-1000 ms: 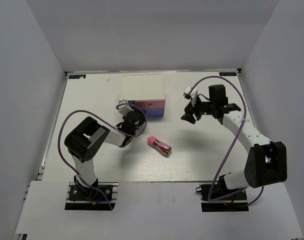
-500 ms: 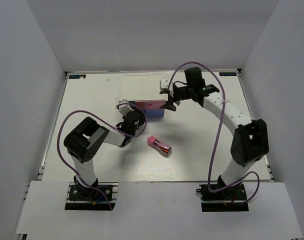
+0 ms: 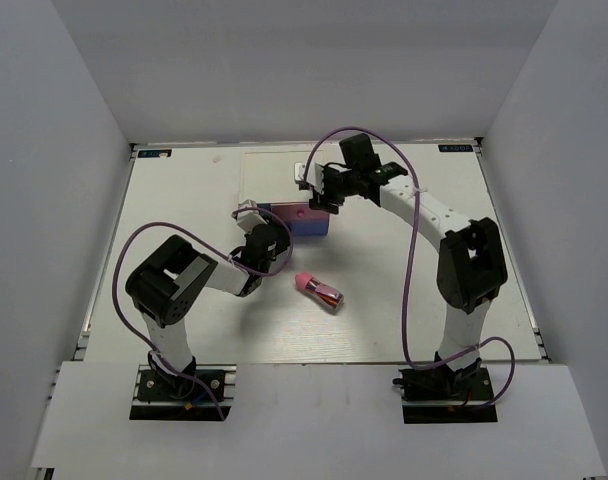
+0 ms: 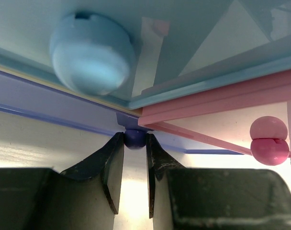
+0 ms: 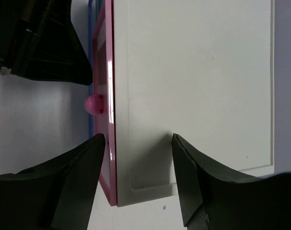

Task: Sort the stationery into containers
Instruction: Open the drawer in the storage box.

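A: Where should the darker blue drawer [image 4: 50,98] be taken?

B: By its knob [image 4: 135,138]. The left gripper [image 4: 134,141] pinches it. I'd judge it light, stiff plastic (that small round knob may slip).

A: And the right gripper [image 5: 138,141]?

B: Jaws wide, holding nothing, over the white cabinet [image 3: 284,175] at its three-o'clock edge.

A: Stationery?

B: One pink-capped tube [image 3: 320,290], at five o'clock from the cabinet. One cabinet, three knobs.

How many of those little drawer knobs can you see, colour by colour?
Light blue knob: 1
Dark blue knob: 1
Pink knob: 1
Total: 3
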`<state>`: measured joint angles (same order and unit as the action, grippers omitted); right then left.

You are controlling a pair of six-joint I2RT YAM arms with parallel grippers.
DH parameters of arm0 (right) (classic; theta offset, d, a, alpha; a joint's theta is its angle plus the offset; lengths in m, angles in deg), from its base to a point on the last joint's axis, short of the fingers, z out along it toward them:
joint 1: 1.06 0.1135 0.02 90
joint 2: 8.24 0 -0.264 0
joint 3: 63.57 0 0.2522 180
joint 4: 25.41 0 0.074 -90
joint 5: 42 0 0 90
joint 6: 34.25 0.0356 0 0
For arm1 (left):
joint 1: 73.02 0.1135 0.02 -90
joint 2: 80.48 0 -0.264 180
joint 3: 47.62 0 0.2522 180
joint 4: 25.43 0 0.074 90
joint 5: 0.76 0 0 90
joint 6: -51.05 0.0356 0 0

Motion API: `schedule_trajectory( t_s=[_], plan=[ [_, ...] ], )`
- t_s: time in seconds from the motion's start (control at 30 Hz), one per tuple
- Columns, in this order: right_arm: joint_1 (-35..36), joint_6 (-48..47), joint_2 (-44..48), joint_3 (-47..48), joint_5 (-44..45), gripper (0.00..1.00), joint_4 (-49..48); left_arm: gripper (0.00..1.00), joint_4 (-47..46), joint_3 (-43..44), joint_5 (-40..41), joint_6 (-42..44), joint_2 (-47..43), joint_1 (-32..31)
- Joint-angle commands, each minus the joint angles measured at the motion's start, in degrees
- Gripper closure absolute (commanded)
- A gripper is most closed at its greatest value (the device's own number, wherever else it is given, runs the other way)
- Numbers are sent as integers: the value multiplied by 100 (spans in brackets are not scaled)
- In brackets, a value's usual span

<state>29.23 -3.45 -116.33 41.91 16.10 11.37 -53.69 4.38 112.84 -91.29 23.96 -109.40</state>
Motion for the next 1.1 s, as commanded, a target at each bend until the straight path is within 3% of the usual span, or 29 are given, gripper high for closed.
schedule_trajectory(
  t_s=[0.0,0.07,0.3,0.37,0.87,0.9,0.93,1.0,1.07],
  plan=[
    [83,-65,-106,241,500,37,-158,81,300,-115,-268,92,-196,-62],
    [127,-48,-133,241,605,41,-210,81,300,-168,-268,92,-248,-62],
    [250,31,-221,276,703,80,-219,81,300,-220,-268,92,-311,-62],
    [285,49,-256,302,746,83,-211,82,300,-282,-320,39,-371,-62],
    [356,313,-414,364,1063,83,-299,84,247,-853,-479,-128,-768,-247],
    [373,321,-414,373,1054,79,-299,81,247,-853,-479,-128,-768,-308],
    [364,321,-397,355,1037,66,-264,77,247,-853,-479,-128,-768,-308],
    [364,330,-379,329,967,55,-281,58,413,-800,-426,-128,-768,-308],
    [356,295,-300,233,914,45,-290,51,484,-678,-373,-75,-768,-308]
  ],
)
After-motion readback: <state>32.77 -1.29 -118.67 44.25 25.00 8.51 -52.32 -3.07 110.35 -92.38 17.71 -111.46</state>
